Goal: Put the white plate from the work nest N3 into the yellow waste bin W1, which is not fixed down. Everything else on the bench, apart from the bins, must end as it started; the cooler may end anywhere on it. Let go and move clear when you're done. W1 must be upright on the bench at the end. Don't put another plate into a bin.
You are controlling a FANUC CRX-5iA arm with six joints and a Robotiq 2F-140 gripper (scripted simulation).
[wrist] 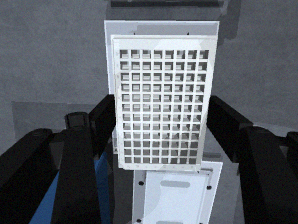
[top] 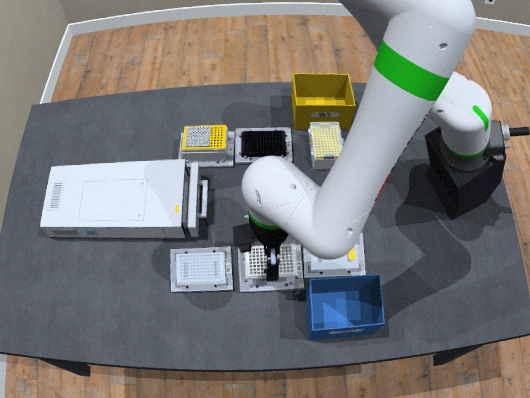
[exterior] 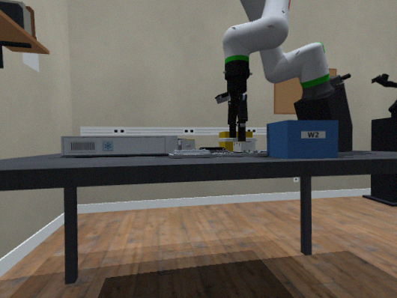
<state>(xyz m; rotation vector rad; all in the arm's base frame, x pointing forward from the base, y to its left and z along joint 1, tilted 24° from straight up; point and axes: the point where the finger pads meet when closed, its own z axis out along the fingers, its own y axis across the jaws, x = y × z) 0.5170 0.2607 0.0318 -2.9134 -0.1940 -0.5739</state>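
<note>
The white plate with a grid of square wells is between the fingers of my gripper [top: 271,263], which is shut on its long sides. In the wrist view the plate [wrist: 161,105] sits slightly off and above the grey nest [wrist: 160,29] under it, with my gripper [wrist: 161,108] clamped at mid-length. In the side view the gripper [exterior: 237,135] points straight down, with the plate [exterior: 244,144] just above the bench. The yellow bin W1 [top: 323,99] stands upright and empty at the back of the bench, partly hidden in the side view [exterior: 226,140].
The blue bin W2 [top: 345,306] stands close to the front right of the nest. Another white plate [top: 201,267] lies in the nest to the left and a lidded nest [top: 334,260] to the right. The cooler [top: 117,198] is at the left. Three plates [top: 263,143] sit in the back row.
</note>
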